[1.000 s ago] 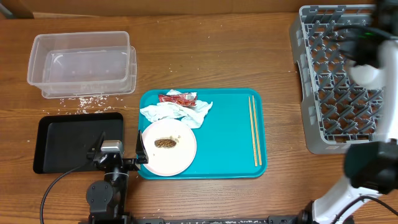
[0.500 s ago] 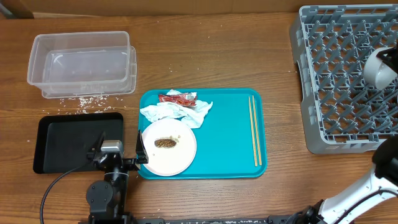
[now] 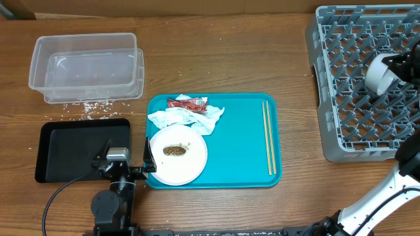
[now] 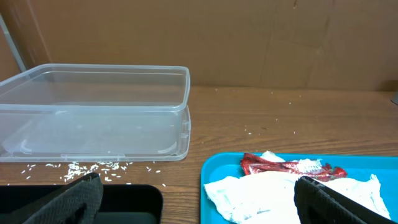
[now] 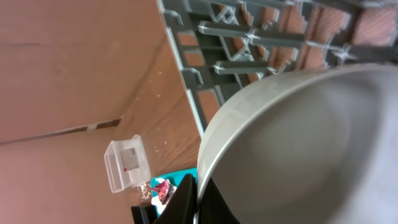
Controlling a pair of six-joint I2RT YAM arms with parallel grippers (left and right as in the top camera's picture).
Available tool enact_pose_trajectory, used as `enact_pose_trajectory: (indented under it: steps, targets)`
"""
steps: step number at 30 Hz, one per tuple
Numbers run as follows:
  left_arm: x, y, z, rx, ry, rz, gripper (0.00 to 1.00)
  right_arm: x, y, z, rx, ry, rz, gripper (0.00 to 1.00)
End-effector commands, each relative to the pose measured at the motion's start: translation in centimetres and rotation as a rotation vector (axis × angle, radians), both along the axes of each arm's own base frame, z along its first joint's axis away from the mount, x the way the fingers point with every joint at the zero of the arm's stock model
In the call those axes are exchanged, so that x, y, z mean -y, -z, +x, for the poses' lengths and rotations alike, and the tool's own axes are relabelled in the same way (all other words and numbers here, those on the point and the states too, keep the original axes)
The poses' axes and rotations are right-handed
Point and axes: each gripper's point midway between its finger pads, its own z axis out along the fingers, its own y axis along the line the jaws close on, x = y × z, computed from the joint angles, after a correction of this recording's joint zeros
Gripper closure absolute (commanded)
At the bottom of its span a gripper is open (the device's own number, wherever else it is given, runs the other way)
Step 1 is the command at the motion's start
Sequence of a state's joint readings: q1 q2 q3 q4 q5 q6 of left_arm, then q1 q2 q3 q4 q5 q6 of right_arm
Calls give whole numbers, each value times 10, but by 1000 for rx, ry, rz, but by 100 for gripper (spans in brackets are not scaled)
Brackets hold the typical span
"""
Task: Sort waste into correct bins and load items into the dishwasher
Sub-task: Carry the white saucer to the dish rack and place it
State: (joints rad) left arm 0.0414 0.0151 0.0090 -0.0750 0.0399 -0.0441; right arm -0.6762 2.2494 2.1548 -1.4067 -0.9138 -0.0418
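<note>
The dish rack (image 3: 341, 39) occupies the far right corner of the counter. The turquoise tray (image 3: 243, 144) is set mid-counter by the near edge. The clear tub (image 3: 85, 39) is at the far left corner and the black tray (image 3: 72, 151) at the near left, presumably to keep waste transfers short. The plate (image 3: 190, 165) and napkin (image 3: 184, 119) are unsorted. The white cup (image 3: 378, 74) is held over the rack, its rim pinched by the right tool (image 5: 198, 200), likely for seating among the pegs. Chopsticks (image 3: 269, 137) and wrapper (image 3: 187, 103) lie on the tray, the food scrap (image 3: 174, 150) on the plate. The left tool (image 4: 198, 186) is spread beside the plate.
</note>
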Motion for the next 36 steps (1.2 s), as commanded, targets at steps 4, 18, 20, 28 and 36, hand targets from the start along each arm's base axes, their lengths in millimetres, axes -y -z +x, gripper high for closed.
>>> enact_pose_trajectory:
  steps: [4, 18, 20, 28, 36]
  targets:
    - [-2, 0, 0, 4, -9, 22, 0, 37, 32, -20, -202, 123, -124, 96]
    - [-2, 0, 0, 4, -9, 23, 0, 64, 13, -24, -79, 188, -25, 96]
    - [-2, 0, 0, 4, -9, 22, 0, 64, 2, -22, -19, 188, 32, 96]
    - [-2, 0, 0, 3, -9, 22, 0, 58, -19, -13, 100, 164, 138, 96]
    - [-2, 0, 0, 4, -9, 22, 0, 45, -39, -5, 208, 124, 286, 96]
